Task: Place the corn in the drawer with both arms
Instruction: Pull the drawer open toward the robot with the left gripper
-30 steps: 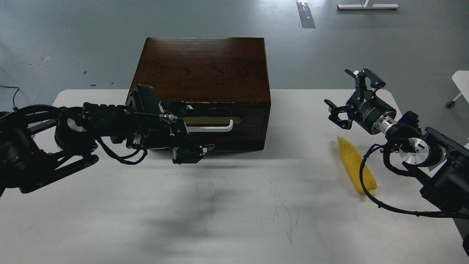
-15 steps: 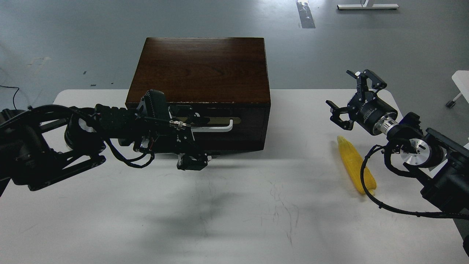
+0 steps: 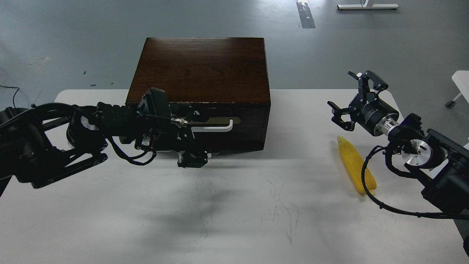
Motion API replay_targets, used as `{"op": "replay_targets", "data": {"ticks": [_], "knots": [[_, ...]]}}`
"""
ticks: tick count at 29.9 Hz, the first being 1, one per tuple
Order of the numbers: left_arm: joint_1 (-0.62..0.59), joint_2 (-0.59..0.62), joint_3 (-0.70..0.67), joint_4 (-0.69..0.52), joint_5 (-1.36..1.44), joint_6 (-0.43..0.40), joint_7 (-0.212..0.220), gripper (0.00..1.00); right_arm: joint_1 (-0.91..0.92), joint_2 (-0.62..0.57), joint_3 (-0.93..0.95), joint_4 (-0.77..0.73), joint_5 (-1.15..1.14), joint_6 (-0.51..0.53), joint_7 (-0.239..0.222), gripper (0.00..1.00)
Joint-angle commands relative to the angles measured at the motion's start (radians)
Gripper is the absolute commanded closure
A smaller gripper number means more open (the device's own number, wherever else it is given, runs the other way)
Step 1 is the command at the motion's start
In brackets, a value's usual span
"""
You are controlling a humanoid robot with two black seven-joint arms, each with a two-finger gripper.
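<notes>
The dark wooden box (image 3: 201,68) stands at the back middle of the white table (image 3: 234,220). Its drawer (image 3: 245,132) is closed, with a white bar handle (image 3: 216,128) under a brass plate. My left gripper (image 3: 190,135) is at the handle's left end, one finger above it and one below, jaws apart; contact with the handle cannot be told. The yellow corn (image 3: 356,169) lies on the table at the right, tip pointing away. My right gripper (image 3: 350,93) is open and empty, hovering above and just beyond the corn's far tip.
The right arm's black cable (image 3: 366,176) loops over the corn's near end. The table's right edge runs close beside the corn. A white object (image 3: 461,82) stands off the table at far right. Grey floor lies behind the box.
My left gripper has moved only slightly, covering the handle's left end. My right gripper has drifted slightly right. The corn and drawer have not moved.
</notes>
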Motion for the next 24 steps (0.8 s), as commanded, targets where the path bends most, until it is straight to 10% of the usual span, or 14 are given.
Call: {"op": "replay_targets", "data": {"ticks": [1,24], "knots": [[-0.01,-0.001,0.02,0.0,0.0,0.001,-0.005,0.02,0.0,0.0,0.0,0.0,-0.001,0.0,0.0,0.0],[-0.013,-0.001,0.062,-0.06,0.0,0.0,-0.025,0.02,-0.002,0.0,0.003,-0.001,0.001,0.0,0.0,0.0]]}}
